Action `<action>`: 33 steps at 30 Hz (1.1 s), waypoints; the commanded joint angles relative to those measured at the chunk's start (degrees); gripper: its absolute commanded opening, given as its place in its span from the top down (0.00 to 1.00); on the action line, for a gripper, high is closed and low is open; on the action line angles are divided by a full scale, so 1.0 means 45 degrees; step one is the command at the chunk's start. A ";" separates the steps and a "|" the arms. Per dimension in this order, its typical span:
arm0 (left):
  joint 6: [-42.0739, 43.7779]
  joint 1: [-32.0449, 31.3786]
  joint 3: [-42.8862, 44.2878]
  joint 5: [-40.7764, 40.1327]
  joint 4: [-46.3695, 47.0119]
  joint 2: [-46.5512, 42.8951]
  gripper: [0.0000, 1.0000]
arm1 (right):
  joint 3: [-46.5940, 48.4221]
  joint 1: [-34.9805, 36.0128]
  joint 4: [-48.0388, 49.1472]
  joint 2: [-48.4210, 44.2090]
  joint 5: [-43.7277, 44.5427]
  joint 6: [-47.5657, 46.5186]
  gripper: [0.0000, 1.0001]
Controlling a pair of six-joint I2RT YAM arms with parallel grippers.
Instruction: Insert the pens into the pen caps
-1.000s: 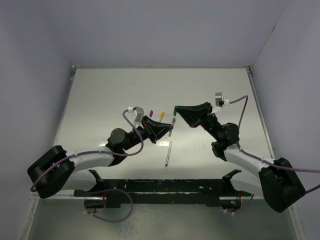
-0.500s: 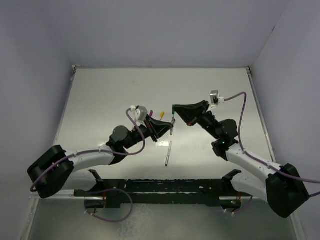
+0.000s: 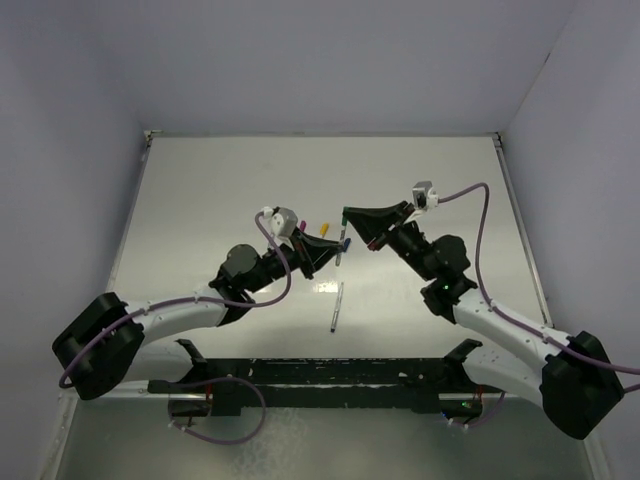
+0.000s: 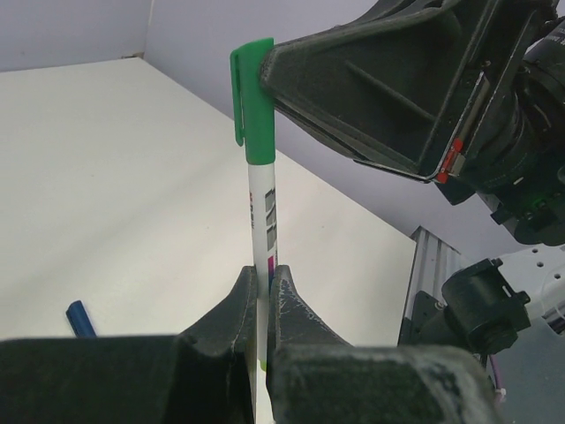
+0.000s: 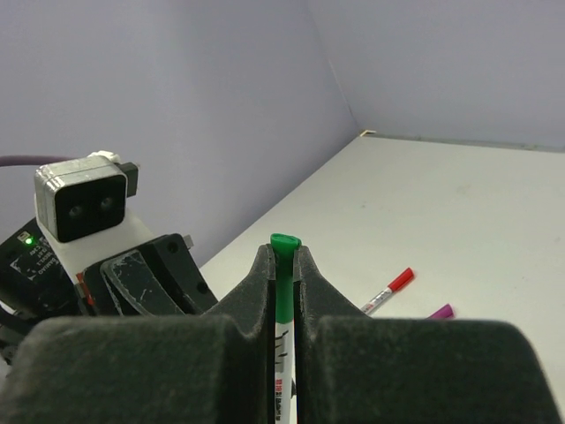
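We see the pale desk (image 3: 220, 200) lying under two arms, the left arm (image 3: 180, 315) and the right arm (image 3: 500, 330), both bent inward so that their heads meet above the middle. Our left pincer (image 4: 263, 291) is pressed together on the whitish barrel of one pen (image 4: 263, 212), held clear of the desk. Our right pincer (image 5: 282, 265) pinches the green cap (image 4: 253, 97) sitting on that pen's far end. A second pen (image 3: 336, 305) lies on the desk just nearer the bases than the meeting point. In the right wrist view a pen with a red end (image 5: 388, 290) lies on the desk, with a purple cap (image 5: 440, 311) near it. A blue cap (image 4: 79, 318) lies on the desk in the left wrist view, and from above a yellow-orange cap (image 3: 325, 229) shows just beside the left pincer
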 commanded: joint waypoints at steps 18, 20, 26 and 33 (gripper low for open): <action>0.0876 0.0890 0.0614 -0.0826 0.1923 -0.2211 1.00 | 0.0215 0.1236 -0.3140 0.1382 0.0727 -0.0854 1.00; 0.1034 0.0890 0.0265 -0.0473 0.1023 -0.2349 1.00 | 0.0669 0.1238 -0.3183 0.1249 0.1222 -0.1288 0.94; 0.1821 0.0870 -0.0672 0.0143 -0.2123 -0.2599 1.00 | 0.2521 0.1236 -0.3941 0.0490 0.2736 -0.2724 0.55; 0.2099 0.0870 -0.0675 -0.0986 -0.5268 -0.1922 1.00 | 0.2692 0.1236 -0.3980 -0.1265 0.4354 -0.3705 0.38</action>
